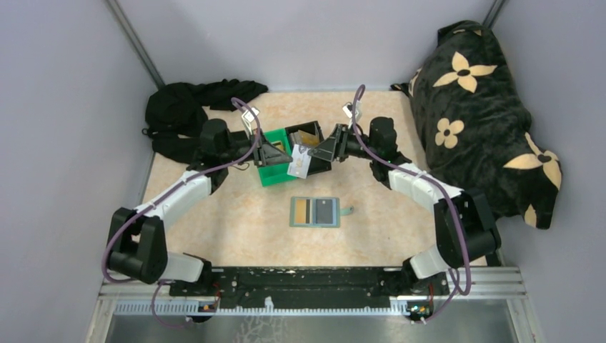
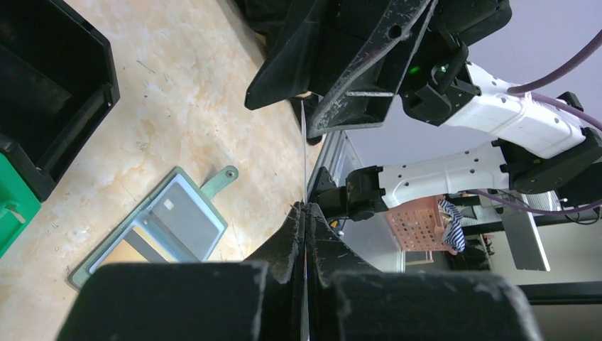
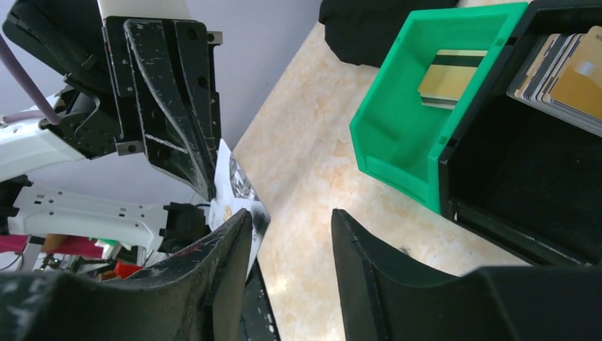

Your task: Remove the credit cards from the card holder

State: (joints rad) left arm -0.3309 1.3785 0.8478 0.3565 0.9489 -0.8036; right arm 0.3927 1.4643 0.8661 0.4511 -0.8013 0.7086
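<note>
The left gripper (image 2: 304, 210), jaws fully closed, pinched a pale grey card (image 1: 300, 164) by one edge and held it nearly flat in the air just in front of the green bin (image 1: 269, 175). One tan card with a dark stripe (image 3: 450, 77) lay in that bin, and a stack of cards (image 3: 564, 71) leaned in the black bin (image 3: 511, 213) beside it. Nearer the arm bases, well apart from both grippers, the card holder (image 1: 315, 211) lay open and flat on the table (image 1: 236, 221), a tan card and a grey one showing in its pockets. The right gripper (image 3: 289, 222) faced the left one at close range with its jaws partly open and nothing between them. The card's free edge stood just beside one of its fingers (image 3: 231, 245) rather than in the gap.

The step looked like a hand-over or a drop into a bin. To do it well, the right gripper would have to shift sideways until its jaws straddled the free edge squarely, then close on the flat faces. The left gripper should let go only once that hold was firm. Keeping the thin, stiff card over the bins would let a slip fall harmlessly.
</note>
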